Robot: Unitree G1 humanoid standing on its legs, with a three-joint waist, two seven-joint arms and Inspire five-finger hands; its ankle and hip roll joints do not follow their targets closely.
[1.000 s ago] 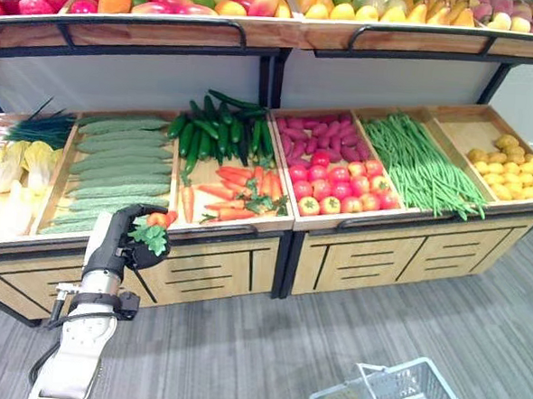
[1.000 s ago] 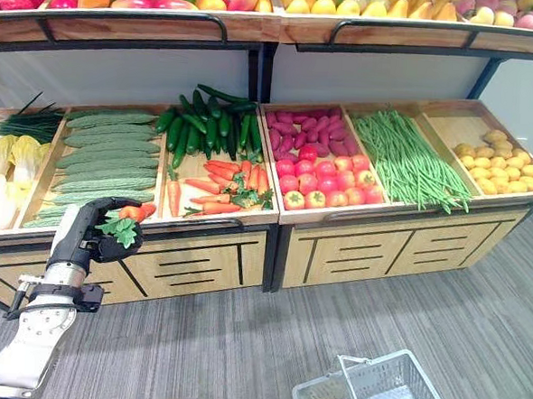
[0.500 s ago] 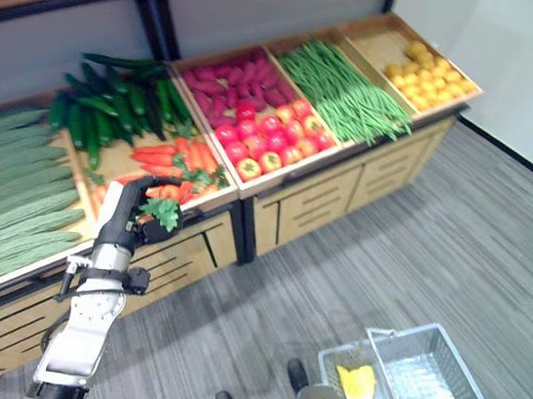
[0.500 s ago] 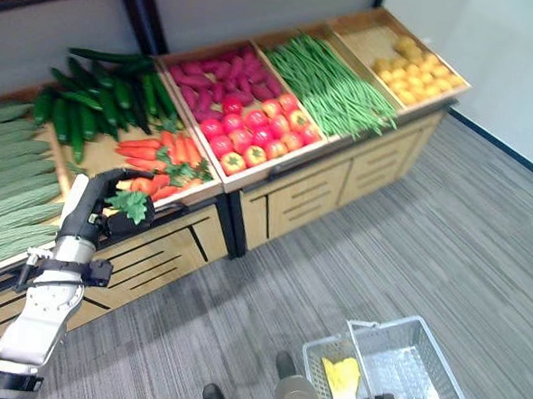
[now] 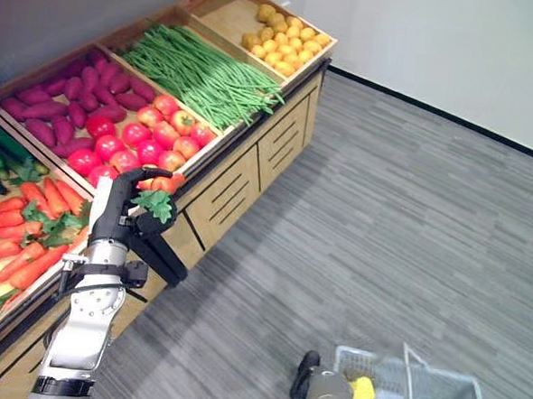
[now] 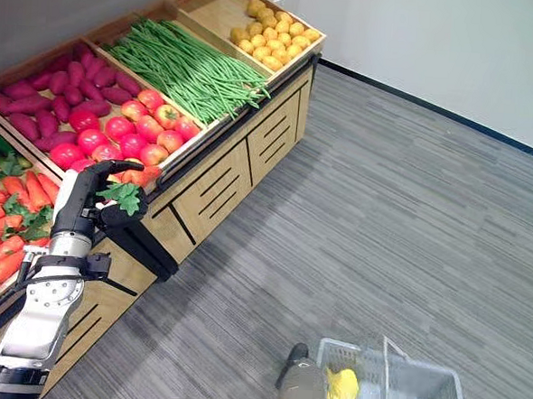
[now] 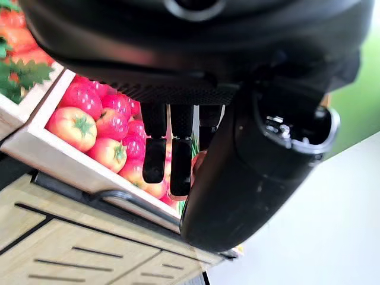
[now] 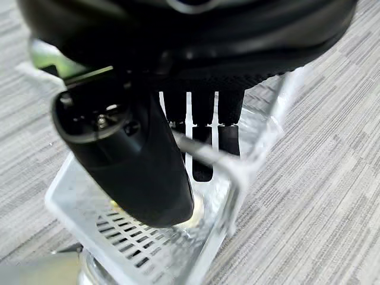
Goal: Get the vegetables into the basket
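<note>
- We see the left robot hand [image 5: 121, 216] raised in front of the produce stand [image 5: 241, 175], fingers curled round a carrot [image 5: 163, 184] with green leaves.
- The held carrot sits just over the stand's front edge, beside the tomatoes [image 5: 153, 134].
- More carrots [image 5: 24, 239] lie in the bin nearer the arm; green beans [image 5: 202, 73] fill a farther bin.
- The right robot hand [image 8: 202, 127] has its fingers hooked over the handle of the plastic basket [image 6: 418, 390], which hangs low above the grey floor [image 5: 410, 226].
- A yellow vegetable [image 6: 342, 385] lies inside the basket.
</note>
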